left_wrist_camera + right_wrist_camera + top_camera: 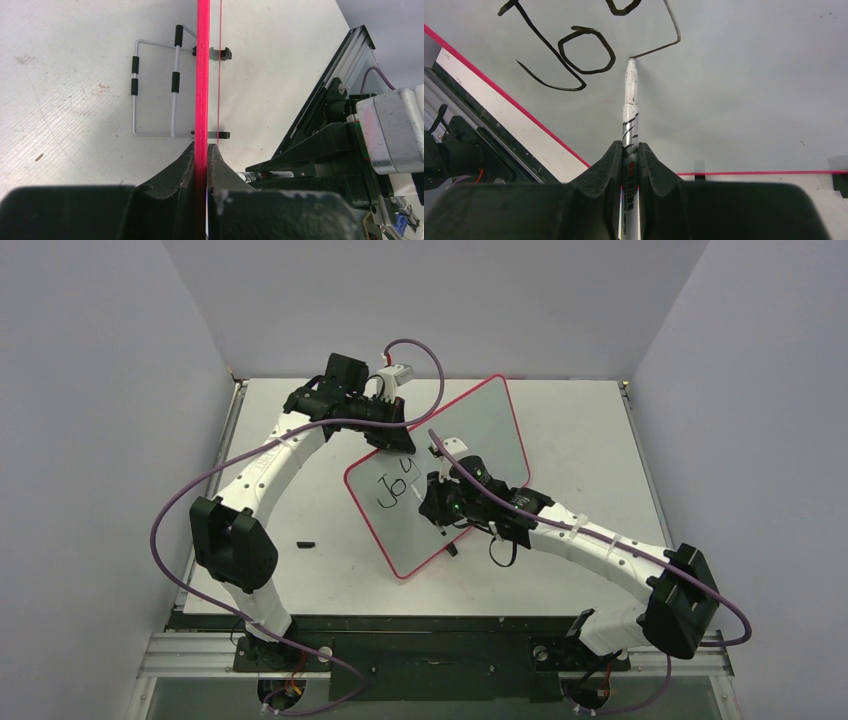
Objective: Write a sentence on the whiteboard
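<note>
Red-rimmed grey-white whiteboard (480,430) stands tilted and looks stiff but light: your left gripper (205,150) pinches its rim. Your right gripper (630,152) squeezes a thin white marker (630,95), tip touching the board at the black word Joy (391,490).

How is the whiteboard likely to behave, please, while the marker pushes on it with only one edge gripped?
Probably stiff: edge-on in the left wrist view, the whiteboard shows a straight, thin red rim. Likely light, since the left gripper pinches just that rim. It may pivot slightly where the marker presses, away from that pinch.
</note>
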`<state>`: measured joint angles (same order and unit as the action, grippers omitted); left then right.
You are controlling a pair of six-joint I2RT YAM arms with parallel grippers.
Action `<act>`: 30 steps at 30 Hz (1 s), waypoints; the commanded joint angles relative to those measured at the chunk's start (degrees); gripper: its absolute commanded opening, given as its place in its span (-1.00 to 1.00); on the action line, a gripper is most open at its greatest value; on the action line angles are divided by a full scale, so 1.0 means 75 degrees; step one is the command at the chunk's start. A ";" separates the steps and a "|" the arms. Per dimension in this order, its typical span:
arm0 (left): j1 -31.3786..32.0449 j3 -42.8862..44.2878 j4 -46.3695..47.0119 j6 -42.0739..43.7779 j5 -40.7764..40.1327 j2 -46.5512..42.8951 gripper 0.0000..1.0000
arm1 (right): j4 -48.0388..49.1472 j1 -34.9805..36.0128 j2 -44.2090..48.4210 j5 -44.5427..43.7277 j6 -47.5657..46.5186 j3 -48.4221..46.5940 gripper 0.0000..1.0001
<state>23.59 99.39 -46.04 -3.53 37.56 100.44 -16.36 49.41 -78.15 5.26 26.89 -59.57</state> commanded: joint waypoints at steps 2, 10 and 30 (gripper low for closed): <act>0.0054 0.0411 0.0081 0.0531 -0.0661 -0.0062 -1.00 | 0.0048 -0.0067 0.0055 0.0076 0.0015 -0.0447 -1.00; -0.0090 0.0345 -0.0042 0.0605 -0.0776 0.0109 -1.00 | -0.0223 -0.0061 0.1543 -0.0766 -0.0210 -0.0258 -1.00; -0.0771 -0.0277 0.0235 0.1008 -0.0929 0.0533 -0.84 | -0.0913 -0.0095 0.3744 -0.2201 -0.0547 0.0863 -1.00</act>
<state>19.57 98.06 -45.80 -2.26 40.56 102.52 -23.79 49.10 -50.02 -9.21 23.75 -53.28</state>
